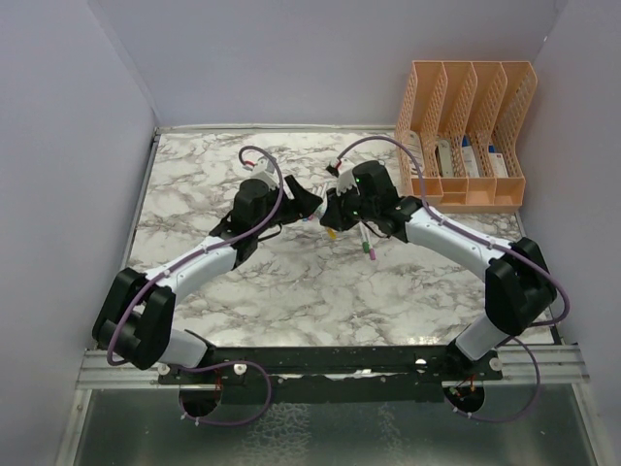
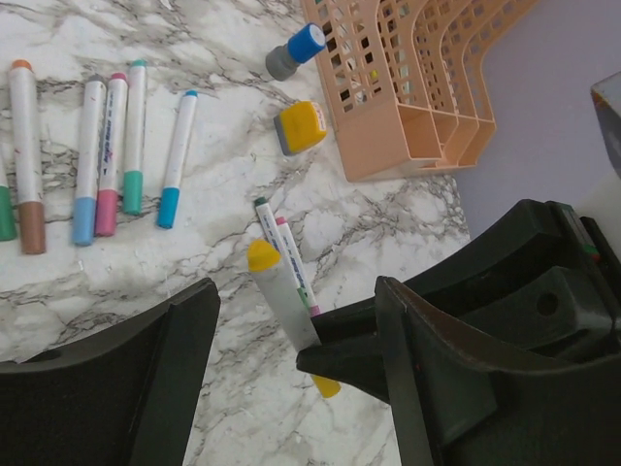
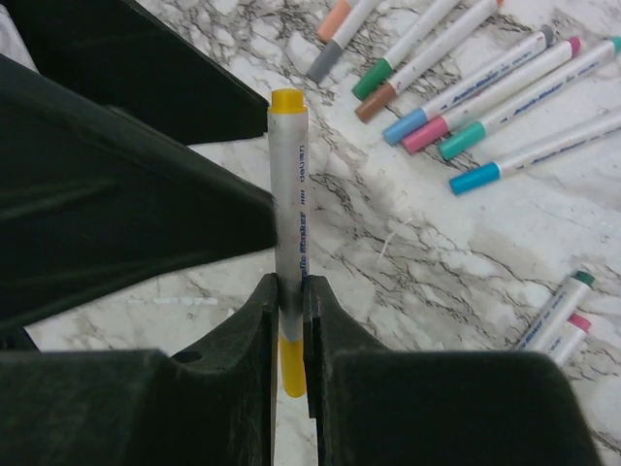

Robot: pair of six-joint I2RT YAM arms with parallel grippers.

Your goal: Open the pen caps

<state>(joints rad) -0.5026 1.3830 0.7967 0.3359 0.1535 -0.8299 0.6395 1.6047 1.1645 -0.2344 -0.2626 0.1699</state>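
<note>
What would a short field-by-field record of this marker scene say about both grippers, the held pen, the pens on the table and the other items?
right gripper: shut on a yellow-ended marker, held off the table
left gripper: open, fingers either side of the marker's free yellow end, not gripping
row of markers: lying capped on the marble table
two loose markers: side by side on the table near the held one
other items: peach file organiser, stubby blue item, stubby yellow item
</note>
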